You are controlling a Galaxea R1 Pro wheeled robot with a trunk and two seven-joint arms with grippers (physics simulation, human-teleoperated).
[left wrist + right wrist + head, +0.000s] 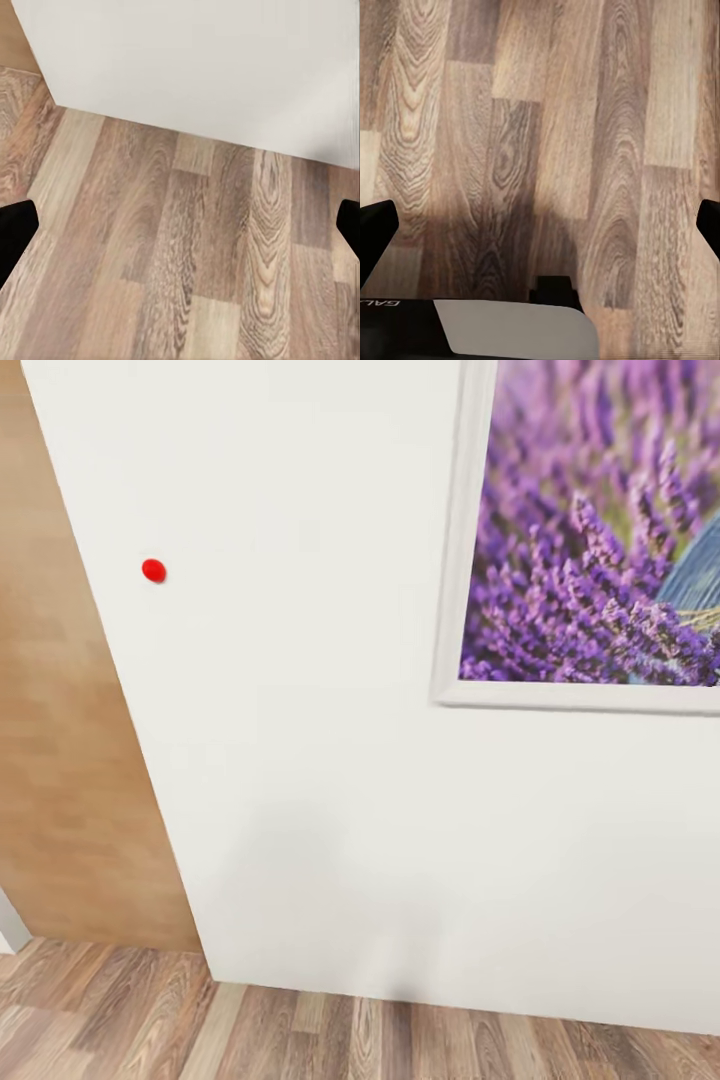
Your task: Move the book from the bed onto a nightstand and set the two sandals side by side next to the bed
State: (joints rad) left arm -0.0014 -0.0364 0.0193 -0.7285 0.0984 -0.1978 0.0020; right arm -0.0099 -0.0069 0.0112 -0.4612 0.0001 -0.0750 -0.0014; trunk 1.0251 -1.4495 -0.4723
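Above the wood floor (180,255), both jaws apart, beside a white wall (330,810).

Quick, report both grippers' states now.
Left gripper: open, fingertips wide apart, nothing between them, wood-plank floor below.
Right gripper: open, fingertips wide apart, holding nothing, over the same floor.

A home interior, judging by its furnishings: a plain white painted wall (330,810) carries a white-framed picture of purple lavender flowers (590,540), and a brown wood-plank floor (300,1030) runs along its foot. A tan wood-grain panel (60,760) stands beside the wall, which bears a small red round dot (153,570)
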